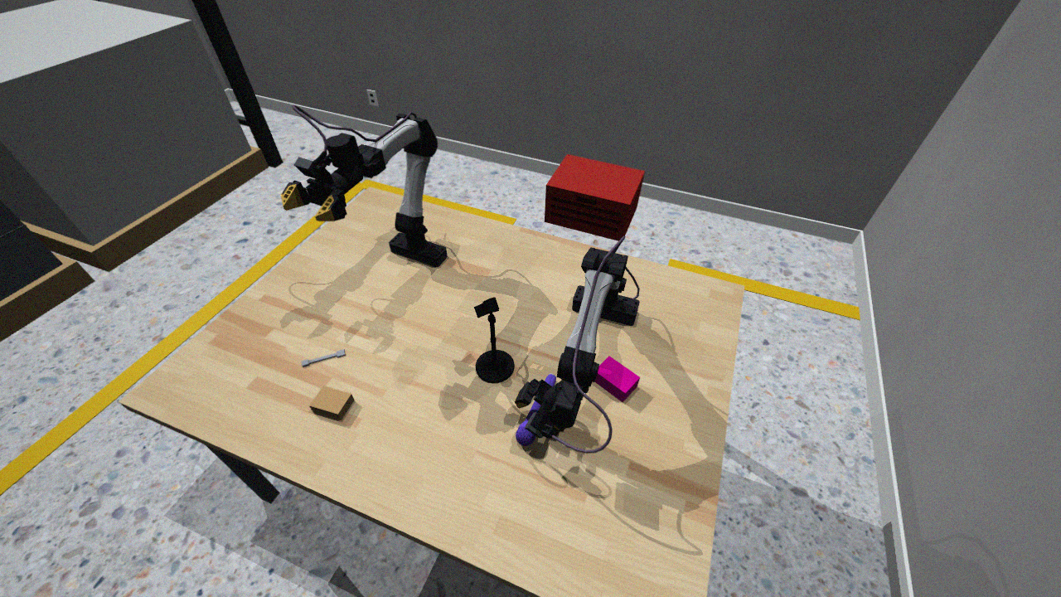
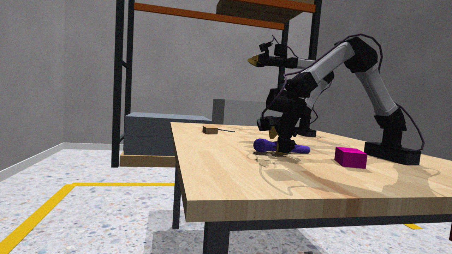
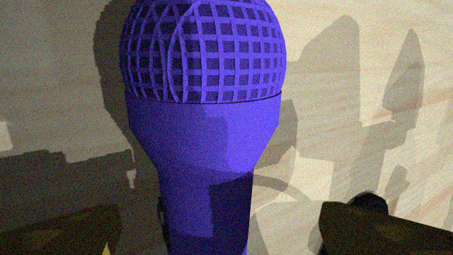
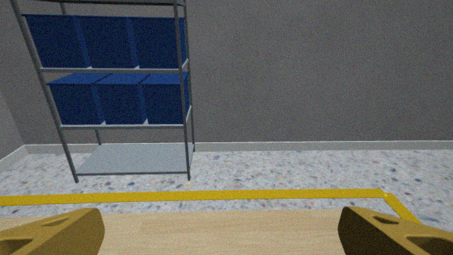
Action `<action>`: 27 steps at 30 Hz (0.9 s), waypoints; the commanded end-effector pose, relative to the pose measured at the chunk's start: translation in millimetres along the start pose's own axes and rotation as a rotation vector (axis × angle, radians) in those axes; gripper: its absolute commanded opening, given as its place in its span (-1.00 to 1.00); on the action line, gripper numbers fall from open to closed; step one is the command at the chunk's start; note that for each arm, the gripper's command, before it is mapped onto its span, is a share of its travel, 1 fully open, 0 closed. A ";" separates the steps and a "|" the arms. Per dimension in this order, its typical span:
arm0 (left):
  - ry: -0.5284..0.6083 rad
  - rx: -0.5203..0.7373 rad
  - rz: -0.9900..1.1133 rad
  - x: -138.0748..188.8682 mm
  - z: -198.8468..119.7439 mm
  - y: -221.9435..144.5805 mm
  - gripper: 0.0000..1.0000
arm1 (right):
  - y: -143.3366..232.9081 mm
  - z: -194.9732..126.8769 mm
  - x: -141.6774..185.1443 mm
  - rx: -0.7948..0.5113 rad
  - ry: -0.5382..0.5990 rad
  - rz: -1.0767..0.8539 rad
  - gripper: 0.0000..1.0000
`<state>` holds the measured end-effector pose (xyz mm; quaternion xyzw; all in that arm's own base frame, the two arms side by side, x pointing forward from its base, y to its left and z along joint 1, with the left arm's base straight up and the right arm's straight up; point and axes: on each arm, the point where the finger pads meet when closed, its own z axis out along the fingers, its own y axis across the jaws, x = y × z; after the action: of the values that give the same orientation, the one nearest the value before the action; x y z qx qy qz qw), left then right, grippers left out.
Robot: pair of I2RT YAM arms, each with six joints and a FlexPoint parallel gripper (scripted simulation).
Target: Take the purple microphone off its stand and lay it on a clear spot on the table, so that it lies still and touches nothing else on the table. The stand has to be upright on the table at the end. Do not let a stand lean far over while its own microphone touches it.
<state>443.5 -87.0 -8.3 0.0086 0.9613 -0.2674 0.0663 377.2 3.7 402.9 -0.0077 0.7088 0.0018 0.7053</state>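
Left hand (image 1: 534, 412) (image 2: 277, 145) (image 3: 220, 227) is standing released, straddling the purple microphone (image 1: 525, 433) (image 2: 263, 145) (image 3: 209, 142); long axis running crosswise to finger spread, straight-up withdrawal probably avoiding a nudge.
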 end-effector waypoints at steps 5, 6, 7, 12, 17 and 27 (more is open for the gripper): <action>-0.063 -0.021 0.036 -17.2 -26.2 -13.8 0.78 | 1.3 -6.4 -32.7 -0.010 -0.084 -0.010 0.97; -0.063 -0.021 0.036 -17.2 -26.2 -13.8 0.78 | 1.3 -6.4 -32.7 -0.010 -0.084 -0.010 0.97; -0.063 -0.021 0.036 -17.2 -26.2 -13.8 0.78 | 1.3 -6.4 -32.7 -0.010 -0.084 -0.010 0.97; -0.065 -0.020 0.037 -17.5 -26.7 -14.7 0.78 | 1.3 -6.4 -32.7 -0.010 -0.084 -0.010 0.97; -0.064 -0.020 0.037 -17.4 -26.5 -15.1 0.78 | 1.3 -6.4 -32.7 -0.010 -0.084 -0.010 0.97; -0.064 -0.020 0.037 -17.3 -26.3 -15.3 0.78 | 1.3 -6.4 -32.7 -0.010 -0.084 -0.010 0.97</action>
<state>443.8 -88.4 -7.2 0.0104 0.9627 -0.2620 0.0667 377.2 3.7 402.9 -0.0077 0.7088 0.0018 0.7053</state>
